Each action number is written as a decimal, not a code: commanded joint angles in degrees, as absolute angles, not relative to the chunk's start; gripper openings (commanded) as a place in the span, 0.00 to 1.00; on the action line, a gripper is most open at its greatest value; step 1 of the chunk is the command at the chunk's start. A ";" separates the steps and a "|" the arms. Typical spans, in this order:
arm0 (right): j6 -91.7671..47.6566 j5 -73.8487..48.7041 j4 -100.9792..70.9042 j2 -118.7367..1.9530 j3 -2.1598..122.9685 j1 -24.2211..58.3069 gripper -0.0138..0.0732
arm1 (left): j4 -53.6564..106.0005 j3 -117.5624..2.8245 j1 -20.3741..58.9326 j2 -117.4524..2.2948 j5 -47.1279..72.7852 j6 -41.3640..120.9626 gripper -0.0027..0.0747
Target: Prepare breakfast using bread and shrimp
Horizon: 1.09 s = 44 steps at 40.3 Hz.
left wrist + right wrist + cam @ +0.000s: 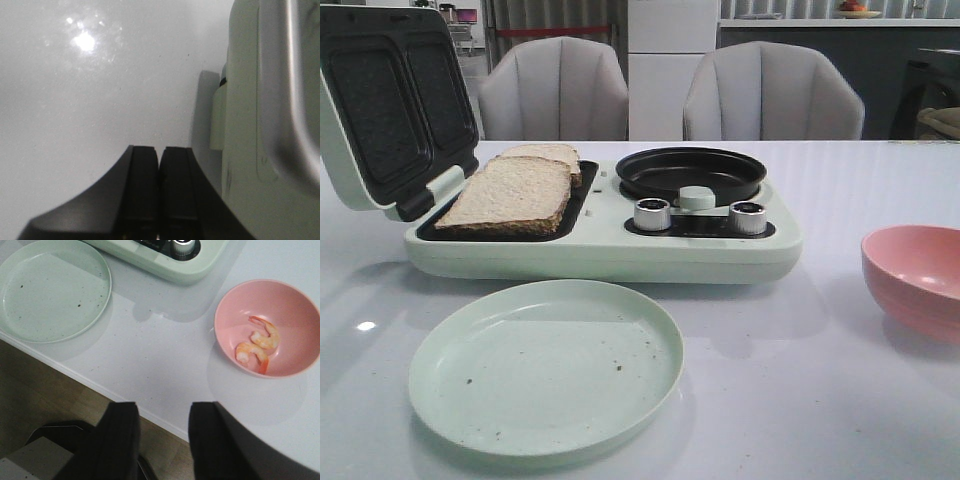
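Two shrimp (pixel 257 346) lying in the pink bowl (pixel 235 300), ahead of the right end effector (pixel 162 440), open and empty over the counter (pixel 165 360) edge; nearer arm by far. Left end effector (pixel 159 195) nearly shut, beside the sandwich maker (pixel 245 125); bread (pixel 510 195) already on its hotplate.

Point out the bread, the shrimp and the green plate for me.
bread (pixel 510 193): front view, middle of the near slice's top face.
shrimp (pixel 258 344): right wrist view, where the two shrimp meet inside the pink bowl (pixel 280 300).
green plate (pixel 545 370): front view, bare centre.

green plate (pixel 546 368); pink bowl (pixel 917 279); chairs (pixel 555 90)
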State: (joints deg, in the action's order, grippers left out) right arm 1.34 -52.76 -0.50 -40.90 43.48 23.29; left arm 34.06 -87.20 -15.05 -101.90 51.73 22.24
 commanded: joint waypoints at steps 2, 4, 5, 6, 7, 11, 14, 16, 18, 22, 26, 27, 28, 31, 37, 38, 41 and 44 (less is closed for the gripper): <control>1.27 -48.90 0.00 -40.64 45.00 23.31 0.58 | 41.22 -93.06 -15.06 -102.79 52.47 22.41 0.16; 1.27 -48.90 0.00 -40.64 45.00 23.31 0.58 | 43.33 -94.47 -15.06 -103.91 53.47 22.75 0.16; 1.27 -48.90 0.00 -40.64 45.00 23.31 0.58 | 44.26 -94.94 -15.06 -104.36 54.03 23.59 0.16; 1.27 -48.90 0.00 -40.64 45.00 23.31 0.58 | 45.65 -95.22 -15.06 -104.74 54.73 24.40 0.16; 1.27 -48.90 0.00 -40.64 45.00 23.31 0.58 | 46.79 -95.52 -15.06 -104.84 55.20 25.42 0.16; 1.27 -48.90 0.00 -40.64 45.00 23.31 0.58 | 51.60 -95.64 -15.06 -105.09 57.29 28.66 0.16; 1.27 -48.90 0.00 -40.64 45.00 23.31 0.58 | 53.58 -95.64 -15.06 -105.09 58.01 29.83 0.16; 1.27 -48.90 0.00 -40.64 45.00 23.31 0.58 | 54.82 -95.64 -15.06 -105.09 58.41 29.95 0.16; 1.27 -48.90 0.00 -40.64 45.00 23.31 0.58 | 55.55 -95.64 -14.81 -105.09 59.01 29.95 0.16; 1.27 -48.90 0.00 -40.64 45.00 23.31 0.58 | 55.93 -95.64 -13.81 -105.09 60.21 31.03 0.16; 1.27 -48.90 0.00 -40.64 45.00 23.31 0.58 | 55.97 -95.64 -11.81 -105.09 61.27 32.35 0.16; 1.27 -48.90 0.00 -40.64 45.00 23.31 0.58 | 55.97 -95.64 -11.31 -104.95 61.38 32.35 0.16; 1.27 -48.90 0.00 -40.64 45.00 23.31 0.58 | 55.97 -95.64 -10.82 -104.81 61.47 32.83 0.16; 1.27 -48.90 0.00 -40.64 45.00 23.31 0.58 | 55.97 -95.41 -9.17 -103.88 61.47 33.63 0.16; 1.27 -48.90 0.00 -40.64 45.00 23.31 0.58 | 55.97 -91.95 -6.75 -99.55 59.41 36.13 0.16; 1.27 -48.90 0.00 -40.64 45.00 23.31 0.58 | 55.97 -90.73 -6.44 -98.67 58.58 36.75 0.16; 1.27 -48.90 0.00 -40.64 45.00 23.31 0.58 | 55.97 -87.42 -5.29 -95.30 56.41 38.83 0.16; 1.27 -48.90 0.00 -40.64 45.00 23.31 0.58 | 55.97 -83.87 -4.15 -92.15 55.46 40.40 0.16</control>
State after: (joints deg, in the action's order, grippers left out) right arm 1.34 -52.76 -0.50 -40.90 43.48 23.29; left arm 52.32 -85.27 -5.52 -97.96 57.84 38.43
